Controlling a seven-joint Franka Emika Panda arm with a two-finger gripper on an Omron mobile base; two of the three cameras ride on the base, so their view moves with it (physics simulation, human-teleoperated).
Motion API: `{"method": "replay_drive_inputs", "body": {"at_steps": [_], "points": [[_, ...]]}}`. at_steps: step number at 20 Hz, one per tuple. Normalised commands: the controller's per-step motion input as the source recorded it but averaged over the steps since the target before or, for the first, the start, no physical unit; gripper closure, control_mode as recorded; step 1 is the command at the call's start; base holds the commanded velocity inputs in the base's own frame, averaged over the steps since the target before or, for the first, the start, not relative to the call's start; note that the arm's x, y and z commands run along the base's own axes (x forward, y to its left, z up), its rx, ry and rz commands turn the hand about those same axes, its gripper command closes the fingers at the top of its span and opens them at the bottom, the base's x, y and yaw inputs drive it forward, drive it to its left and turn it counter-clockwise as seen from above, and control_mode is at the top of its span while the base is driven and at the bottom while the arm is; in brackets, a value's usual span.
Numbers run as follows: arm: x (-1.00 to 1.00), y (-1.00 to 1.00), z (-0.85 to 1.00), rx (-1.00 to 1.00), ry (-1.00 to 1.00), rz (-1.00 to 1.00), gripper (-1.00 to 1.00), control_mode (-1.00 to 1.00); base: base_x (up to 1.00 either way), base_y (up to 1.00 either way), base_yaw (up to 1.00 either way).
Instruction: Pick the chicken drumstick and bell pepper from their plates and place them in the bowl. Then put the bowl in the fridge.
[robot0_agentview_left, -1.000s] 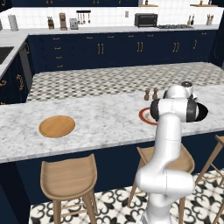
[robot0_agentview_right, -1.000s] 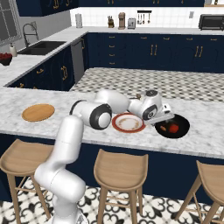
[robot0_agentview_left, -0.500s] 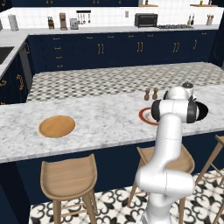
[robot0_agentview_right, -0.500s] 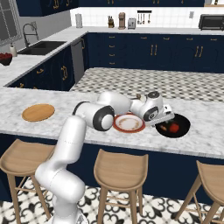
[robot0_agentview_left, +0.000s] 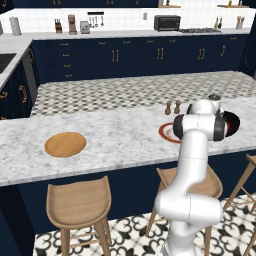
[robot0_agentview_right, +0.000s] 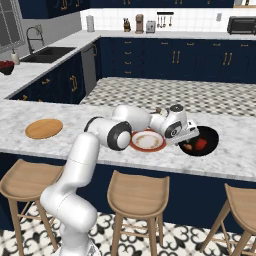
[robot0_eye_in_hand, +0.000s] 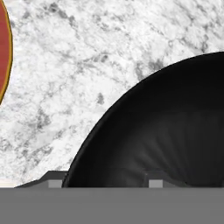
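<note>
The dark bowl (robot0_agentview_right: 204, 140) stands on the marble counter (robot0_agentview_right: 100, 120), right of the red-rimmed white plate (robot0_agentview_right: 147, 140). The red bell pepper (robot0_agentview_right: 201, 144) and the brown chicken drumstick (robot0_agentview_right: 188, 147) lie inside it. My gripper (robot0_agentview_right: 187, 136) is low over the bowl's near-left rim. In the hand view the bowl (robot0_eye_in_hand: 166, 131) is very close, and my gripper (robot0_eye_in_hand: 105, 183) stands open astride its rim, one fingertip (robot0_eye_in_hand: 54, 183) outside and the other inside. The plate's red rim (robot0_eye_in_hand: 3, 52) shows at the left. The wooden plate (robot0_agentview_left: 65, 144) lies far left, bare. The fridge is out of view.
Salt and pepper shakers (robot0_agentview_left: 172, 107) stand just behind the red-rimmed plate (robot0_agentview_left: 167, 132). Wooden stools (robot0_agentview_right: 137, 195) line the counter's front edge. A sink (robot0_agentview_right: 47, 52) and navy cabinets (robot0_agentview_left: 115, 55) lie across the aisle behind the counter.
The hand has dropped a little and slid toward the bowl's rim. The bowl has tipped and shifted a little with its contents; both plates have stayed put.
</note>
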Motion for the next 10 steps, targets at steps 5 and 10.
{"method": "replay_drive_inputs", "body": {"at_steps": [5, 10], "points": [[-0.01, 0.11, -0.35, 0.08, 0.13, 0.00, 1.00, -1.00, 0.00, 0.00, 0.00], [0.08, 0.01, -0.03, 0.07, 0.02, 0.00, 1.00, -1.00, 0.00, 0.00, 0.00]]}}
